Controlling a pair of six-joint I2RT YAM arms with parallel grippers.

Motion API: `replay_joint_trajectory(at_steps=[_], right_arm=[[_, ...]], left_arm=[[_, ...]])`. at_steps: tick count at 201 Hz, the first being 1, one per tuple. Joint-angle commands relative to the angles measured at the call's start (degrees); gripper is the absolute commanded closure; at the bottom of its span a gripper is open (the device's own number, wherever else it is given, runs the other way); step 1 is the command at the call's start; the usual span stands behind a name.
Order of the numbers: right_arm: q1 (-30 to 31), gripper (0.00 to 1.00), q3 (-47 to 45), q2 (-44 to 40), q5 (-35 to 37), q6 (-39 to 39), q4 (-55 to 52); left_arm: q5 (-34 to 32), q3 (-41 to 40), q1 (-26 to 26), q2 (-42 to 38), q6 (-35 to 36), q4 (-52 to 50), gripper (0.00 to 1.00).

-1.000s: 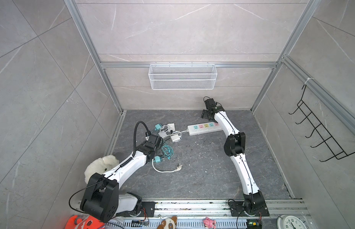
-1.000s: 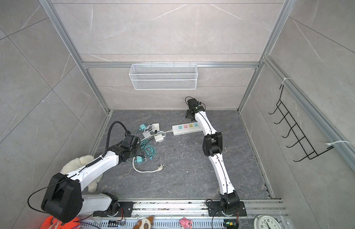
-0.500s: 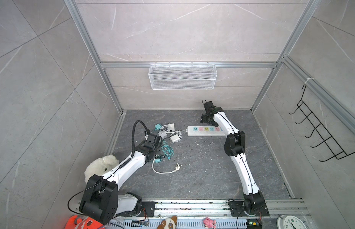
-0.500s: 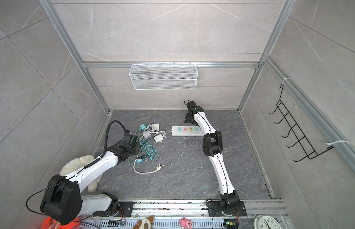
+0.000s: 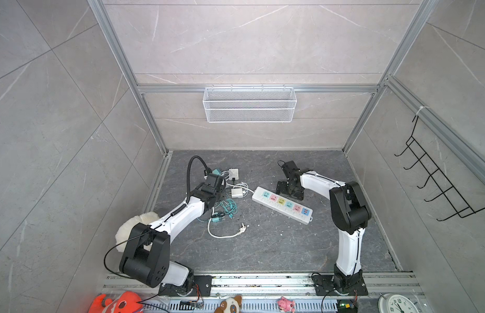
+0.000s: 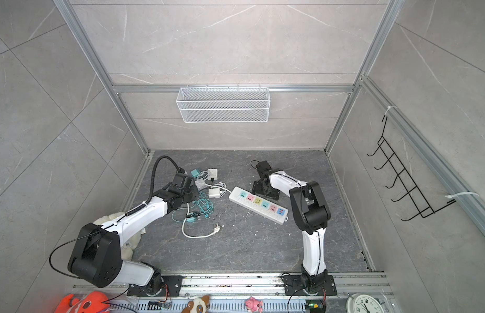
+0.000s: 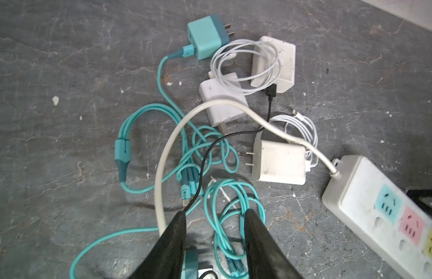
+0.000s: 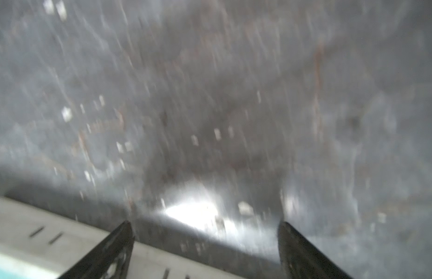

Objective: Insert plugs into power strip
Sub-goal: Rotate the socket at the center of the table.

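Observation:
The white power strip (image 5: 282, 204) (image 6: 259, 204) lies slanted on the dark floor, its pastel sockets facing up. My right gripper (image 5: 288, 189) (image 8: 205, 224) stands wide open against the strip's far long side; that wrist view is blurred. The plugs lie tangled at the left: a teal plug (image 7: 205, 36), three white plugs (image 7: 280, 62) (image 7: 222, 101) (image 7: 277, 164), and another teal plug (image 5: 215, 219). My left gripper (image 5: 222, 193) (image 7: 215, 217) hovers open over teal cable loops (image 7: 229, 217), holding nothing.
The strip's thick white cord (image 7: 162, 169) arcs over the pile and ends in a pronged plug (image 5: 242, 227). A wire basket (image 5: 249, 104) hangs on the back wall, a black hook rack (image 5: 436, 187) on the right wall. A white plush (image 5: 133, 225) lies beside the left arm.
The power strip slid toward the front and swung to a slant, with my right gripper following behind it. My left gripper went from shut to open.

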Motion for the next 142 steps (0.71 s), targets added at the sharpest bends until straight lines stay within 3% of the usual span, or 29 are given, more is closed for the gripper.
replay_joint_trajectory(at_steps=[1,87,142], right_arm=[[2.18,0.06,-9.92,-1.69,-4.6,4.03,7.04],[7.05,0.06,-32.83,-10.04,-16.14,13.24,25.97],[7.32,0.06,-29.55,-10.5,-14.6,9.7,23.11]], left_arm=[[1.37,2.28,-1.2,2.36,2.12,2.26,0.57],[0.88,6.94,-5.25,10.76,-0.98,-1.81,0.59],[1.37,12.46,-5.67,17.06,0.49,-3.57,0.59]])
